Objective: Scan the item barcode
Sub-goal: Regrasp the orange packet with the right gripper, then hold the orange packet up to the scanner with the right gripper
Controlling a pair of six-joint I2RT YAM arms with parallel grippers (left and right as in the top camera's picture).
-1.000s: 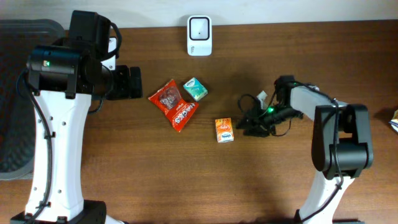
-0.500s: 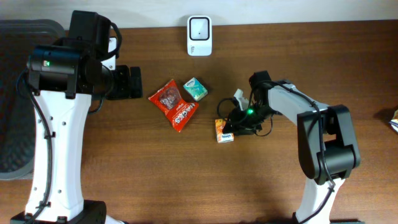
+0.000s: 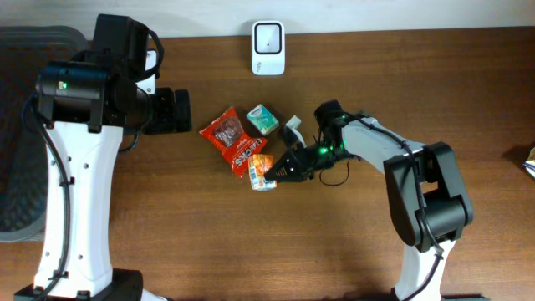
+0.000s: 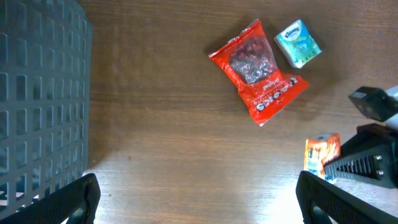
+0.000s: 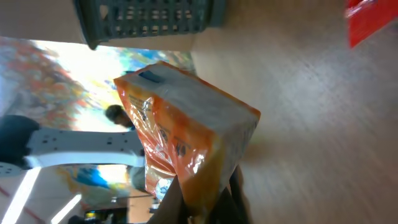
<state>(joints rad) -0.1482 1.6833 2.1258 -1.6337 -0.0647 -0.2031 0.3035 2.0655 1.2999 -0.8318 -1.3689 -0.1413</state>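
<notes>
Near the middle of the brown wooden bench: a small orange carton, clamped at one end between the drawn-together fingers of the right hand. Tilted in that grip, with shiny film wrap and a pale grey side panel turned to the right wrist camera; barcode not made out in any view. Whether lifted or resting on the wood: cannot tell. Close to the lower tip of a red snack bag as seen from overhead, clearly apart from it in the left wrist view. Just beside the bag's far corner, a teal tissue pack. At the back edge, well apart from the carton, a white scanner. Over on the left side, the left hand, fingers spread wide with nothing between them, above bare wood and short of the bag. Farther left, past the bench edge, a grey mesh basket.
</notes>
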